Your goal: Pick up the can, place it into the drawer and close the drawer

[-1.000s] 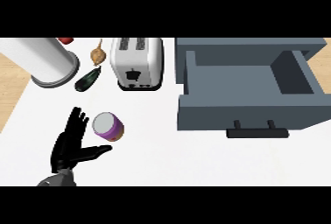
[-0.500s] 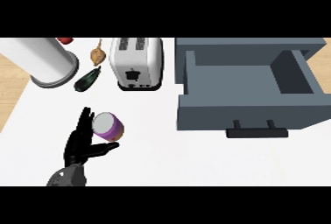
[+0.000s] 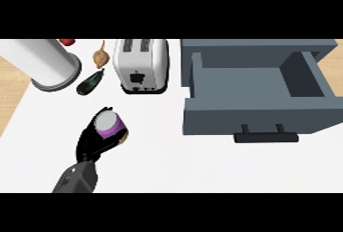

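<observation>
Nearest to you, your left forearm (image 3: 77, 179) comes in at about seven o'clock of the view. The left hand (image 3: 90, 142) is curled round the can (image 3: 109, 123), fingers up its left side and thumb low on its right. That holds the purple wall with the pale lid facing up, which looks like the wrap you want for a lift. Whether the can has left the white counter (image 3: 174, 163) cannot be told from above. Your right hand does not show.

From the can, the drawer's handle (image 3: 266, 136) lies at three o'clock and the drawer (image 3: 254, 115) at about two, well apart. It stands pulled out with its cavity bare to the top, so you can lower the can in from above. You would probably need to clear the front wall first.

Farther off, the toaster (image 3: 142, 63) stands at one o'clock, just beside the drawer's left wall, so mind it on the swing across. A dark green vegetable (image 3: 90, 82) and a white cylinder (image 3: 43, 63) sit around eleven, out of your path.
</observation>
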You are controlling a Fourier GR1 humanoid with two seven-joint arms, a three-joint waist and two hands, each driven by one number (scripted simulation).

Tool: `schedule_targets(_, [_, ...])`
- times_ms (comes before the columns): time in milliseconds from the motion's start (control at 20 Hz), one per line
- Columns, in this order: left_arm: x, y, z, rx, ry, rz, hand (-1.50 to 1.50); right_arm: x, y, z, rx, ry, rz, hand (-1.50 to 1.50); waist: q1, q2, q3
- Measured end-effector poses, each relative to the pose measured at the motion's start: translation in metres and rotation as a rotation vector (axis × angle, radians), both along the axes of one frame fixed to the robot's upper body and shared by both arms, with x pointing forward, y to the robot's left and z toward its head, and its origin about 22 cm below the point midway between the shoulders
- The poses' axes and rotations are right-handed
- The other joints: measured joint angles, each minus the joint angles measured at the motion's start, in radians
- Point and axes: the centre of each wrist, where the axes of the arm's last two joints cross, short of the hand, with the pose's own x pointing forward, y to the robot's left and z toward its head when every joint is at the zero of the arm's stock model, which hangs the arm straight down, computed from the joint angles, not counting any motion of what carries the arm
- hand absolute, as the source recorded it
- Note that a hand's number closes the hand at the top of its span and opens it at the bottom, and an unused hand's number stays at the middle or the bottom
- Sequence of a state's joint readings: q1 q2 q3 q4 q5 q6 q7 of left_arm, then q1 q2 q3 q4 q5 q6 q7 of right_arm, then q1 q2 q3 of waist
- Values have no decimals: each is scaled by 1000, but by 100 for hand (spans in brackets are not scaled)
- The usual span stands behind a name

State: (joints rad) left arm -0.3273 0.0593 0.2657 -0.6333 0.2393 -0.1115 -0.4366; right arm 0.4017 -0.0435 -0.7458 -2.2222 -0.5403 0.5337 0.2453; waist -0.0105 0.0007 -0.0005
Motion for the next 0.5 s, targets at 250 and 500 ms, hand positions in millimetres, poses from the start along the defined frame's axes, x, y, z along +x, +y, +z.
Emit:
schedule_targets(250, [12, -6, 6, -66, -21, -73, 150, -4, 0, -3, 10, 3, 0, -150, 0, 0, 0])
schedule_targets(500, [22, -18, 14, -85, -94, -127, 150, -4, 4, -2, 24, 4, 0, -150, 3, -1, 0])
